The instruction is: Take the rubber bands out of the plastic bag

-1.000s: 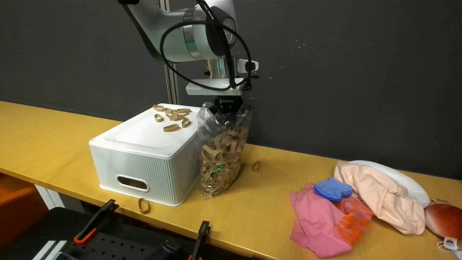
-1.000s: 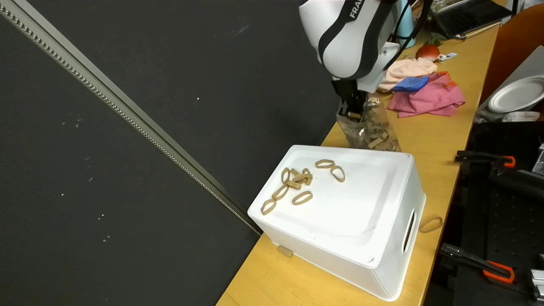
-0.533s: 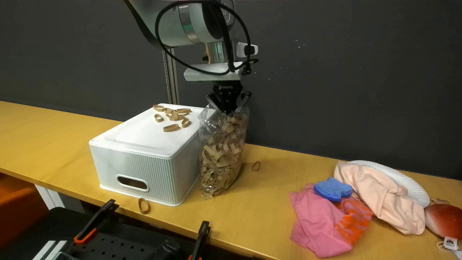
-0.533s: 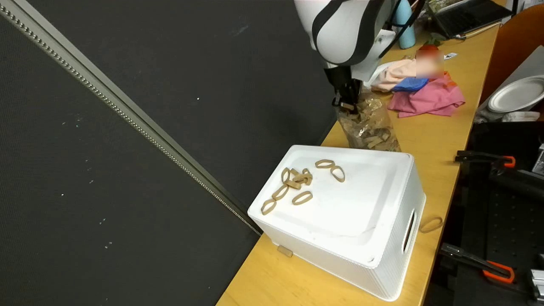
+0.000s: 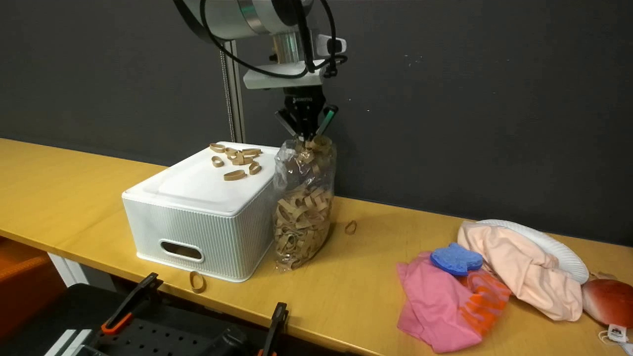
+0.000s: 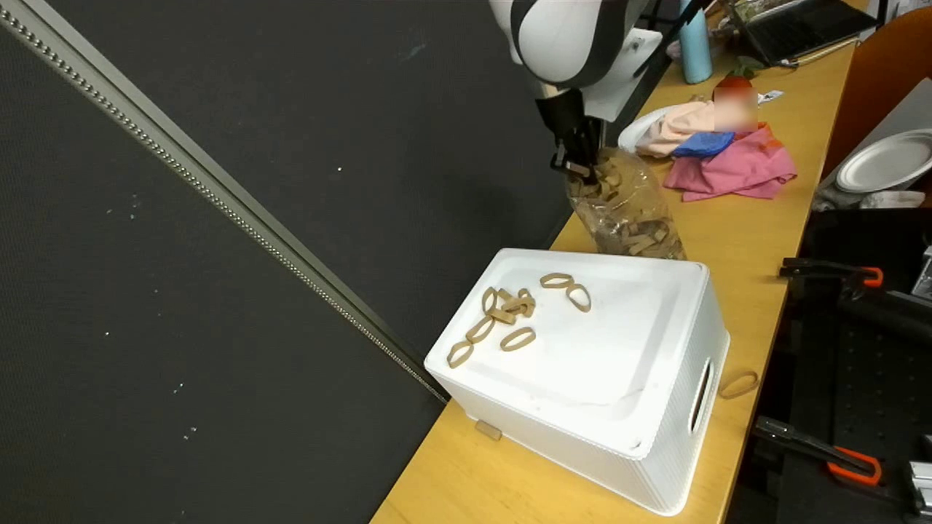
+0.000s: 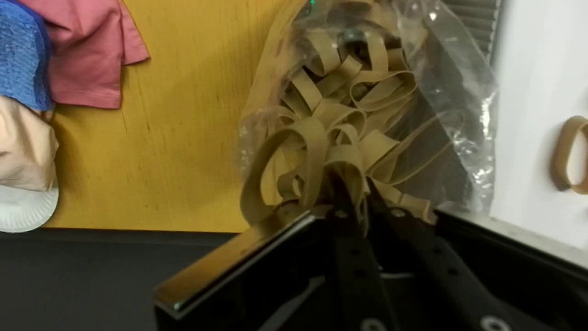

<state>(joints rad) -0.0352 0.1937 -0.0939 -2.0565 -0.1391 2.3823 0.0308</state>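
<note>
At the bottom stood 2 black jaws, pinched together on tan rubber bands [image 7: 345, 157], 1 large loop [image 7: 316, 149] just left of their tips. More lay in the clear plastic bag [image 7: 480, 126]. On the desk [image 7: 183, 119] at left were a pink cloth [image 7: 87, 55] under a blue textured piece [image 7: 22, 57] and a peach cloth [image 7: 23, 147] over a white plate [image 7: 27, 209]. At right, 1 band [image 7: 561, 158] rested on a white surface [image 7: 528, 82].

I see the clear, crinkled plastic bag [image 5: 289, 170] standing roughly upright on the tabletop [image 5: 385, 277], beside the white box [image 5: 198, 227]. Flat tan rubber bands [image 5: 301, 222] fill its lower part in a tangle. A clump of bands [image 5: 319, 144] sits at its mouth, gripped by my tool [image 5: 305, 137]; how many, I can't quite tell. Looped bands [image 6: 517, 304] lie atop the box, three single bands [image 5: 350, 227] on the tabletop.
</note>
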